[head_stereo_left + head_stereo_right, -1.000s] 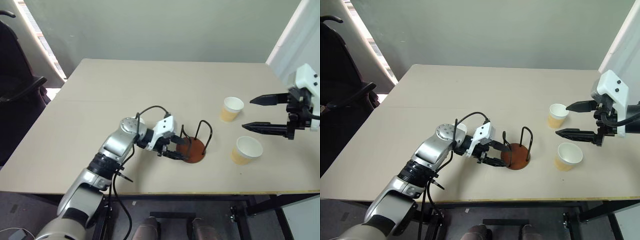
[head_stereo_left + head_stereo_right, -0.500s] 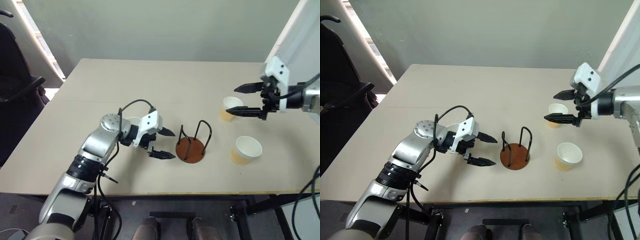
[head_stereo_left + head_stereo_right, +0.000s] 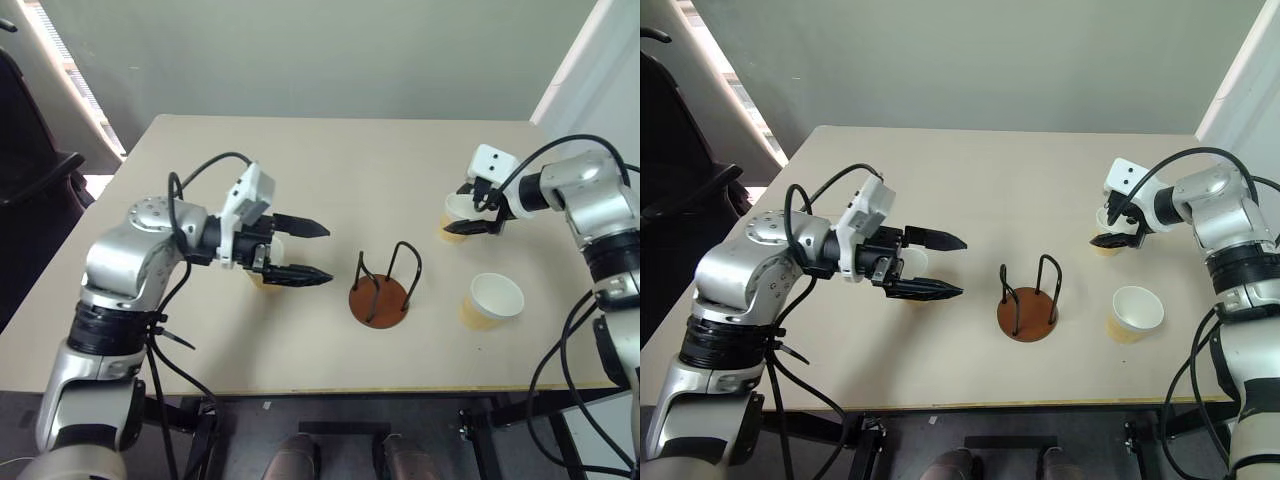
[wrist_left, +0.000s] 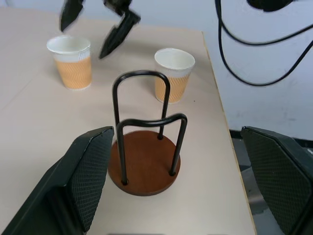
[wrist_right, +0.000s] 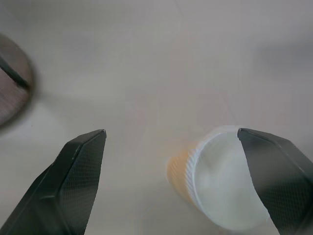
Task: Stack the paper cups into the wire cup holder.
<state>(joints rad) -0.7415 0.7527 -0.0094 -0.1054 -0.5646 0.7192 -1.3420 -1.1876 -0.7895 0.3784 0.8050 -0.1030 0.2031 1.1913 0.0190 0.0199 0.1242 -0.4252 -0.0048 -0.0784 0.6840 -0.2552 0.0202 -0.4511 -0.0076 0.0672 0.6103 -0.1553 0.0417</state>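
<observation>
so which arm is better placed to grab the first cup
Right, probably. The right hand is open and hangs right at the far cup on the table, while the left hand is open beside the wire cup holder.

Wire cup holder (image 3: 380,292) stands alone mid-table with bare tabletop (image 3: 340,180) all round it, so it's reachable from above and from either side. Left gripper (image 3: 310,253) hangs to its left, jaws wide, a cup (image 3: 912,266) right behind the fingers. To its right, two cups (image 3: 492,300) (image 3: 457,217) and the right gripper (image 3: 466,212) crowd that side.
</observation>
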